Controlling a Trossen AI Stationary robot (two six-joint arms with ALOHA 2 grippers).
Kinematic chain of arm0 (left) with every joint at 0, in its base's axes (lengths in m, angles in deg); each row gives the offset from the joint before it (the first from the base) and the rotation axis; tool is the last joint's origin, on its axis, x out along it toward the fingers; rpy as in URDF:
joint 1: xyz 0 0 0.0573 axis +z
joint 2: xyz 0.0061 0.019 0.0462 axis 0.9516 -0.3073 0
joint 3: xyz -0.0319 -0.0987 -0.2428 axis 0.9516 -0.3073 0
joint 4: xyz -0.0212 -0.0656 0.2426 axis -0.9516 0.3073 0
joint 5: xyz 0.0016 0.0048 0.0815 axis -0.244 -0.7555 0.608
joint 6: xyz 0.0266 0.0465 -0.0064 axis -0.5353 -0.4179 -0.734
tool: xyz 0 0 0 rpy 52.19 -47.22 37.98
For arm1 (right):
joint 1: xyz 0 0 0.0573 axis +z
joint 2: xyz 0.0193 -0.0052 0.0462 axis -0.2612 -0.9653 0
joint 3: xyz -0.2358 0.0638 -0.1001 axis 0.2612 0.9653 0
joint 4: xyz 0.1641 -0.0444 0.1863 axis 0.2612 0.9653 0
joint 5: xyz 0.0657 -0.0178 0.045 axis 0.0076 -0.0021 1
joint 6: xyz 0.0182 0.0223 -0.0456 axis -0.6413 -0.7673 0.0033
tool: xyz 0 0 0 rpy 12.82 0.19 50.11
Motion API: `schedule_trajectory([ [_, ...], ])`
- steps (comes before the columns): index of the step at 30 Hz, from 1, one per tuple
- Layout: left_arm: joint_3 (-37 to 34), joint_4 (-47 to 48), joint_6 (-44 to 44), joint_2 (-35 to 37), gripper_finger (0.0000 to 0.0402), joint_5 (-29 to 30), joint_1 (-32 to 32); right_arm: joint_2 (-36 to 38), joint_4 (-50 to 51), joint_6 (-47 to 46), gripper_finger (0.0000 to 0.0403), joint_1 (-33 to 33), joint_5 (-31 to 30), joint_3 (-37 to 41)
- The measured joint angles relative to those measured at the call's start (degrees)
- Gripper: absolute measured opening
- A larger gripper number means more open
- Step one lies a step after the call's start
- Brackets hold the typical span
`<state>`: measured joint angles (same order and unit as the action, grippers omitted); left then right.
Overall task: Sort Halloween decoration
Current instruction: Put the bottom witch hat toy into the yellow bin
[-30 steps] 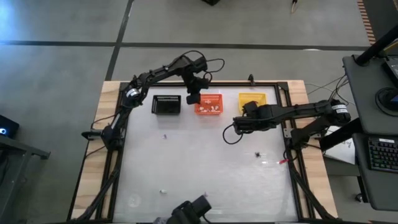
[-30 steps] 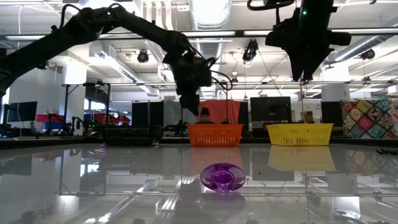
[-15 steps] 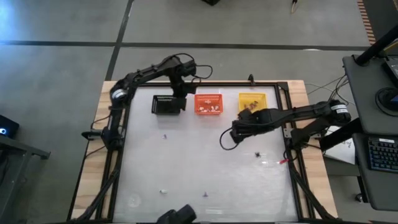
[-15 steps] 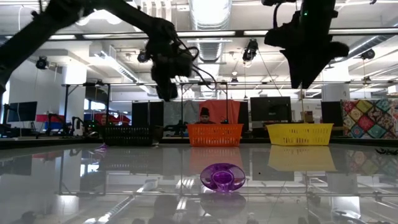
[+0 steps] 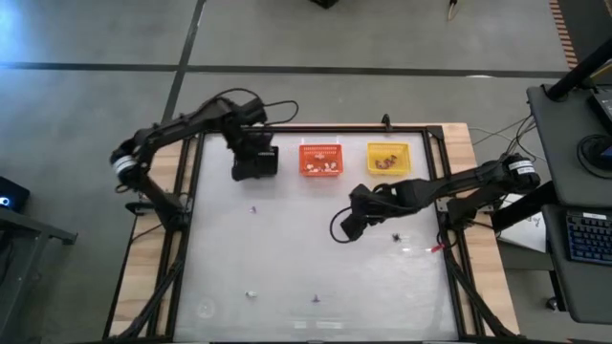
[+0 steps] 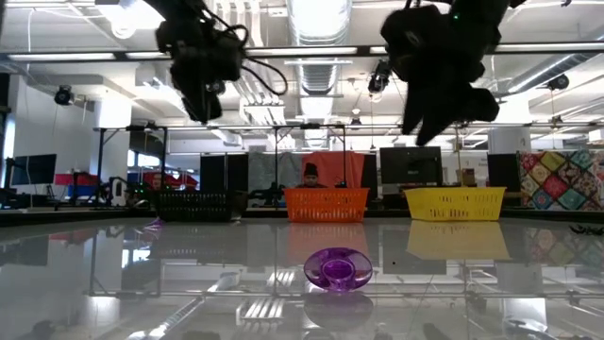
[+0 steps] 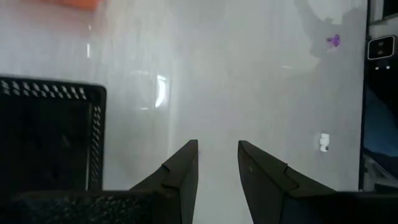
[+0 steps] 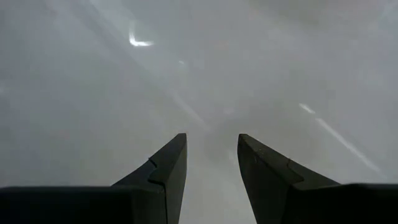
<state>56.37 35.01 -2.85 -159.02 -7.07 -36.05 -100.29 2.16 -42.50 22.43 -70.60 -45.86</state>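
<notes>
- High view, from the left: the left gripper [image 5: 251,153] hangs high over bare desk, its fingers [image 7: 182,167] parted with nothing between them, on the near side of the black basket, which looks like the spot for letting a dark piece go.
- Orange basket [image 5: 322,160] and yellow basket [image 5: 387,158] sit in the same row, each with small pieces inside, so I judge every colour has its own bin.
- Out on the open desk lie loose trinkets: a small one [image 5: 254,209] near the black basket, a white bit [image 5: 251,294] and a purple piece [image 5: 315,299] toward the near edge.
- Right gripper [image 5: 346,227] hovers mid-desk, fingers [image 8: 166,167] apart and empty, the purple piece toward the near edge probably the next pick.
</notes>
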Motion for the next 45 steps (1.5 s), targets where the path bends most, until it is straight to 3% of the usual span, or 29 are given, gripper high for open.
schedule_trajectory([
  [8,-12.2,-4.5,3.1,12.4,0.0095,0.0,0.0,-1.1,-15.8,-5.1,0.0134,2.3,-0.2,0.3],
  [14,-17.9,-5.5,4.2,18.8,0.0095,0.0,0.0,-7.0,-24.9,-4.4,0.0134,6.2,-0.1,-1.7],
  [18,-19.8,-5.5,5.1,21.7,0.0095,0.0,0.0,-13.3,-24.7,-2.3,0.0134,8.5,1.8,-6.0],
  [24,-20.3,-5.4,5.6,23.9,0.0095,0.0,0.0,-24.3,-23.5,5.1,0.0134,12.1,11.8,-15.4],
  [34,-20.3,-4.9,5.8,25.4,0.0095,0.1,0.0,-35.4,-12.5,9.9,0.0134,17.2,11.6,-29.7],
  [45,-20.3,-4.9,6.7,25.5,0.0095,0.4,0.0,-39.9,-12.3,8.5,0.0134,19.5,11.3,-30.8],
])
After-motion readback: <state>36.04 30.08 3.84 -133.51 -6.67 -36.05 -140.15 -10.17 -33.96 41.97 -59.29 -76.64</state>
